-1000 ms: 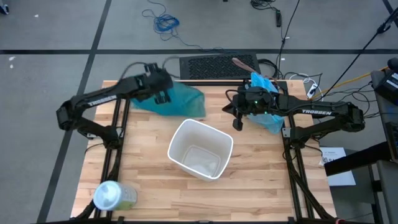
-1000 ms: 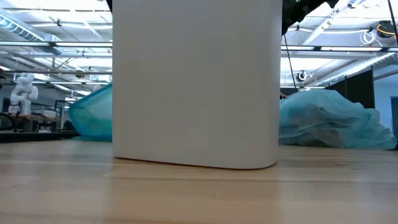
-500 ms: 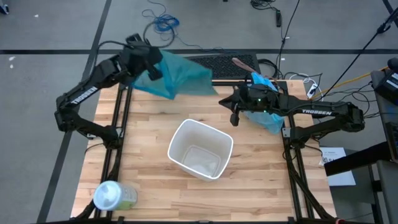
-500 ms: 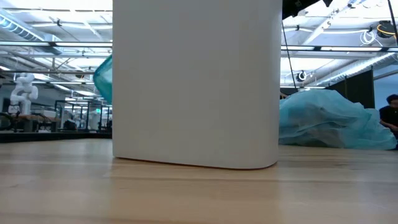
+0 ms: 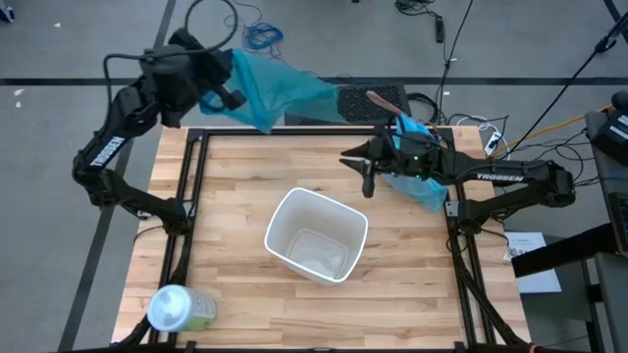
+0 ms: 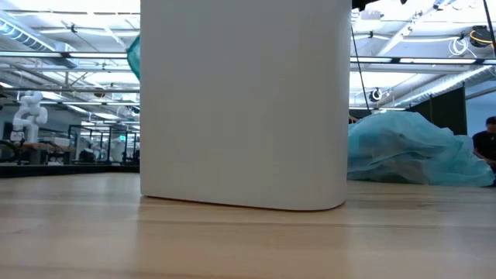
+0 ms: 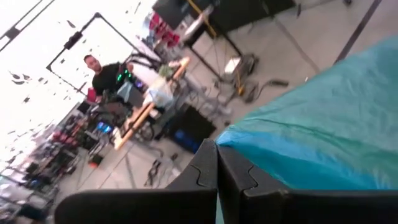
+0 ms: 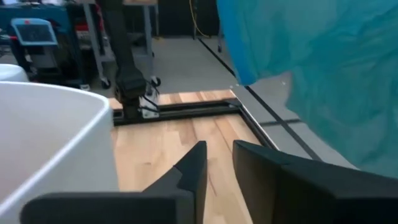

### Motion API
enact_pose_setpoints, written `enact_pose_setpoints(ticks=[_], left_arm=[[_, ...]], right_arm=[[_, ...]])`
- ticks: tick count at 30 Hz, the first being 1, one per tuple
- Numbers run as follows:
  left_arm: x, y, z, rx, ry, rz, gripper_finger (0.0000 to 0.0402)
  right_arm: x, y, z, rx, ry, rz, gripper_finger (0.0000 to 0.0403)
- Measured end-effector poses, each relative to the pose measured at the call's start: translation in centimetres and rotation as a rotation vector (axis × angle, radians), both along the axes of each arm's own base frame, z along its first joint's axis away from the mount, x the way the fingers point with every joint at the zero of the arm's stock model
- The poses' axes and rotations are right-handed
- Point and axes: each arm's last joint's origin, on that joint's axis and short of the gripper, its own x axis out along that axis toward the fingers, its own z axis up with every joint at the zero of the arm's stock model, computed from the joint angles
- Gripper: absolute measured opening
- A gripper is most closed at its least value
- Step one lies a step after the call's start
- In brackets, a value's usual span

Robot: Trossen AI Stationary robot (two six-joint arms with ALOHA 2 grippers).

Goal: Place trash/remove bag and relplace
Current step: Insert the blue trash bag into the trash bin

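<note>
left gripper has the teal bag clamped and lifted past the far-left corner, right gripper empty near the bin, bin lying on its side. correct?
One thing is off: the white bin stands upright, mouth up, as the high view shows. The rest holds: the left gripper is shut on the teal bag, lifted past the table's far-left corner, and the right gripper is empty near the bin.

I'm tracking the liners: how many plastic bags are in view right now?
2. A teal bag hangs from the shut left gripper past the table's far-left corner; a pale-blue bag lies under the right arm at the far-right edge. Others may be hidden.
</note>
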Motion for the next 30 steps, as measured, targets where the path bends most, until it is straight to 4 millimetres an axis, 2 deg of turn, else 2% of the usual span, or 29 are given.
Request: enact_pose_setpoints(ticks=[12, 23, 30], left_arm=[[0.4, -3.2, 2.6, 0.003, -0.149, -0.194, 0.0000], [1.2, -4.1, 5.8, 0.052, -0.265, -0.254, 0.0000], [1.8, -3.9, 6.7, 0.068, -0.297, -0.253, 0.0000]], right_arm=[[0.6, 2.8, 1.5, -0.090, -0.139, 0.114, 0.0129], [0.4, 5.5, 5.2, -0.179, -0.225, 0.206, 0.0132], [0.5, 6.0, 5.3, -0.242, -0.191, 0.046, 0.0132]])
